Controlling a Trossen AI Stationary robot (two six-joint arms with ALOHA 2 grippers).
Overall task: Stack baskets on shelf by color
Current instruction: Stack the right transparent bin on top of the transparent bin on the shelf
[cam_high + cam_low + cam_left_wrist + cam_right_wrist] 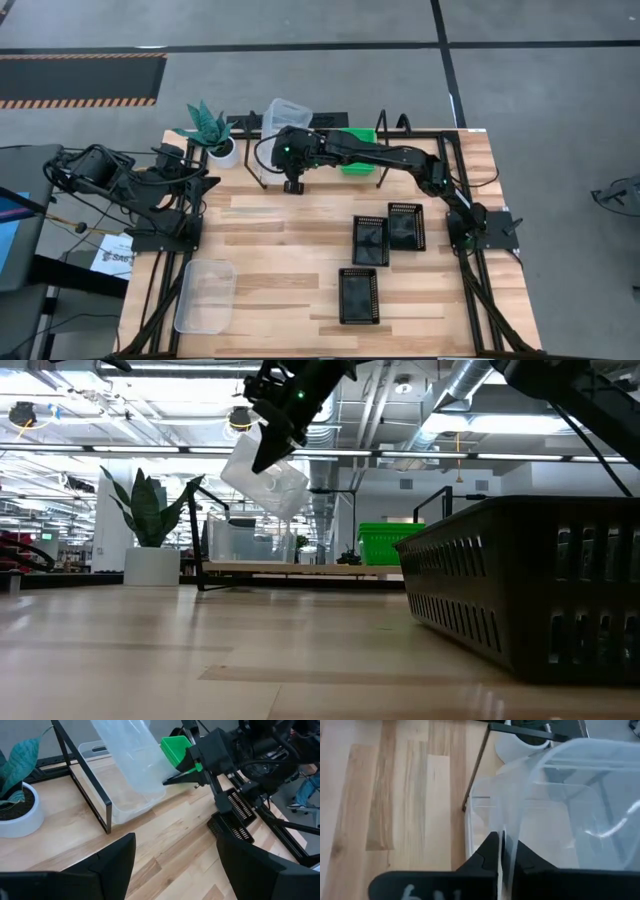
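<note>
1. The right gripper [501,851] is clamped on a clear basket's [570,795] wall, tilted above another clear basket [131,802] on the shelf [85,790].
2. The left gripper [172,870] waits at the table's left side, fingers apart.

1. The shelf [300,160] stands at the worktop's [290,250] far edge, with a potted plant [212,132] at its left.
2. Three baskets [370,241] lie right of centre.
3. One tray [205,295] lies near-left.
4. Another tray [283,112] hangs tilted above the shelf.

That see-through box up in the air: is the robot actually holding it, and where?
Yes. The right gripper pinches the clear basket by its thin rim wall, hanging tilted over another clear basket on the shelf. The left gripper is open and empty.
</note>
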